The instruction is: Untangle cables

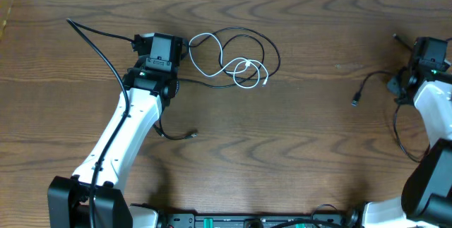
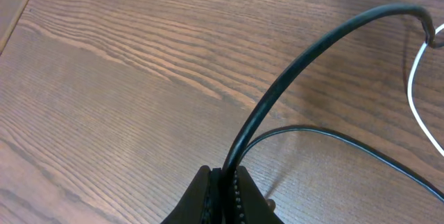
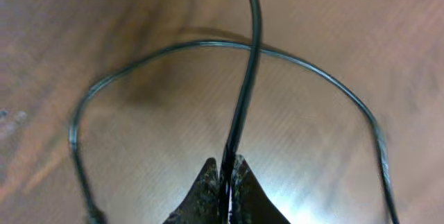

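The left end effector [image 2: 223, 179] is pinching a limp, light black cable [image 2: 312, 46] just beside the white cable [image 1: 244, 62], the right end effector [image 3: 225, 168] clamping a second black cable [image 3: 243, 92] well away from it, plug ends [image 1: 355, 102] probably offering the surest holds.

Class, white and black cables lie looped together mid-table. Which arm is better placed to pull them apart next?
Probably left. The left pincer is shut on a black cable right beside the white cable loops. The right pincer is far off at the side, shut on a separate black cable.
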Robot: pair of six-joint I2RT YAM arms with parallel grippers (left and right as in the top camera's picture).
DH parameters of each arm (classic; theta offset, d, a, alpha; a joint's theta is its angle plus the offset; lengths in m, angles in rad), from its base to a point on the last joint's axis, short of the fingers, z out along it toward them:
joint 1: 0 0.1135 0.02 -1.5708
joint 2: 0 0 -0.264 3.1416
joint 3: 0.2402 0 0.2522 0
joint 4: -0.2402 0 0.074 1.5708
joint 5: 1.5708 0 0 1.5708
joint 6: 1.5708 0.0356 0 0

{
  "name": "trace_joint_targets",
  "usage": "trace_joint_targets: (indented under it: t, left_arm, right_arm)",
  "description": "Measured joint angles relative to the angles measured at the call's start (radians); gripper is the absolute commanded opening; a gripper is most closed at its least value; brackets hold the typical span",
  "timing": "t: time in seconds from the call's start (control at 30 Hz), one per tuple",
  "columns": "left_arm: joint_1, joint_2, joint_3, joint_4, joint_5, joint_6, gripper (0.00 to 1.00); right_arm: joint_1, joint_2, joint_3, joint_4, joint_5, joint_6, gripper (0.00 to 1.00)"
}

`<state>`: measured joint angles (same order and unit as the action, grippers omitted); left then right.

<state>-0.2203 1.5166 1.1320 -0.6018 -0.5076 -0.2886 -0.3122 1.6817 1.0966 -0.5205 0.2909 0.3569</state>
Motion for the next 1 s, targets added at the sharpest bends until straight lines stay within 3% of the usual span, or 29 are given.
trace_joint_targets:
  t: [0.2, 0.6, 0.8, 1.0]
  left_arm:
    - [0.0, 0.0, 0.0, 0.0, 0.0, 0.0, 0.07]
    - [0.0, 0.0, 0.0, -0.017, 0.0, 0.0, 0.07]
    - [0.0, 0.0, 0.0, -0.019, 0.0, 0.0, 0.07]
    - [0.0, 0.0, 0.0, -0.02, 0.0, 0.0, 0.07]
  right_arm:
    - [-0.005, 0.073, 0.0, 0.107, -0.083, -0.057, 0.01]
    - [0.006, 0.232, 0.0, 0.319, -0.24, 0.164, 0.1]
    - [0.042, 0.276, 0.002, 0.373, -0.269, 0.203, 0.25]
    - [0.048, 0.285, 0.003, 0.414, -0.277, 0.211, 0.34]
